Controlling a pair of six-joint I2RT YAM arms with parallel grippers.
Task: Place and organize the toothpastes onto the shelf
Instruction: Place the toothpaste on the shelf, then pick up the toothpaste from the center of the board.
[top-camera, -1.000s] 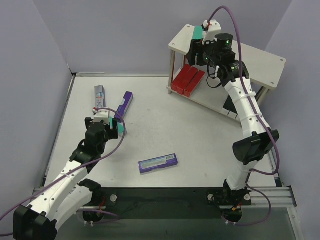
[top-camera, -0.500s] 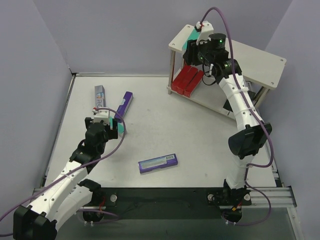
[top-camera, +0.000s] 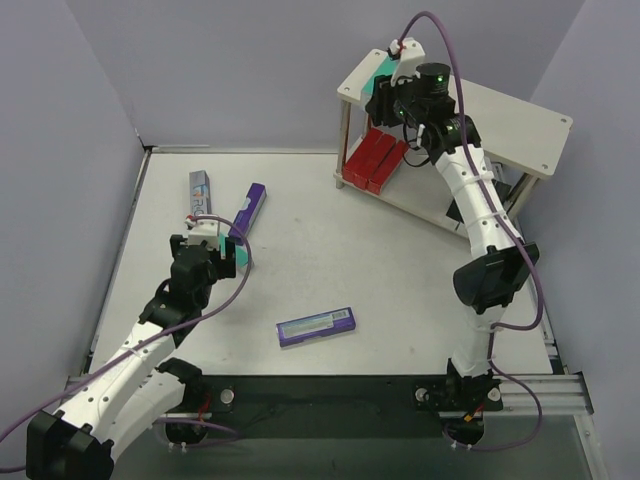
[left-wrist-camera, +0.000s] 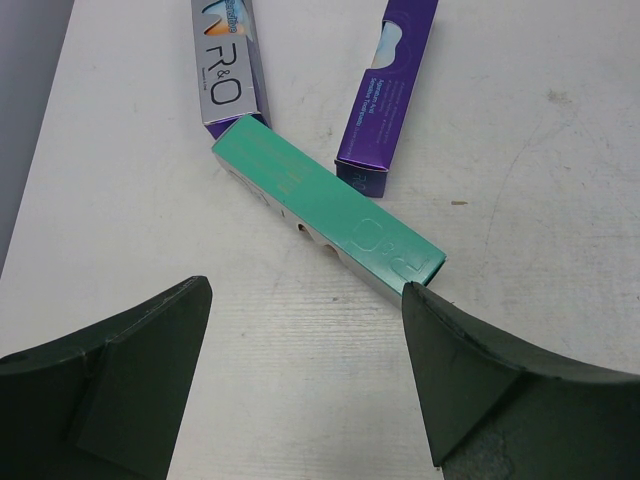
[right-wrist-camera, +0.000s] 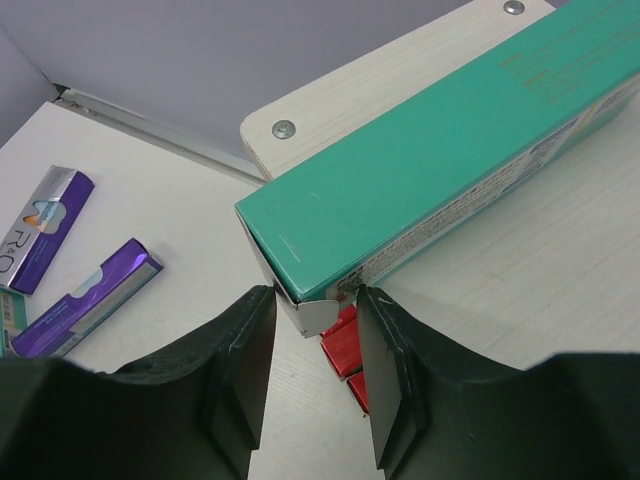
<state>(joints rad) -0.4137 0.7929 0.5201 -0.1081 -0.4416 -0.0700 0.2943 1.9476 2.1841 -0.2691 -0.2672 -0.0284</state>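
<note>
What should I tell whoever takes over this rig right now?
Left gripper: open, over the teal toothpaste carton on the table.
Right gripper: jaws narrow, flanking the end of a second teal carton lying on top of the beige two-tier shelf; grip unclear.
Done: red cartons on the lower tier.
Left: table's teal carton, purple carton beside it, purple carton mid-table, silver-faced carton.
</note>
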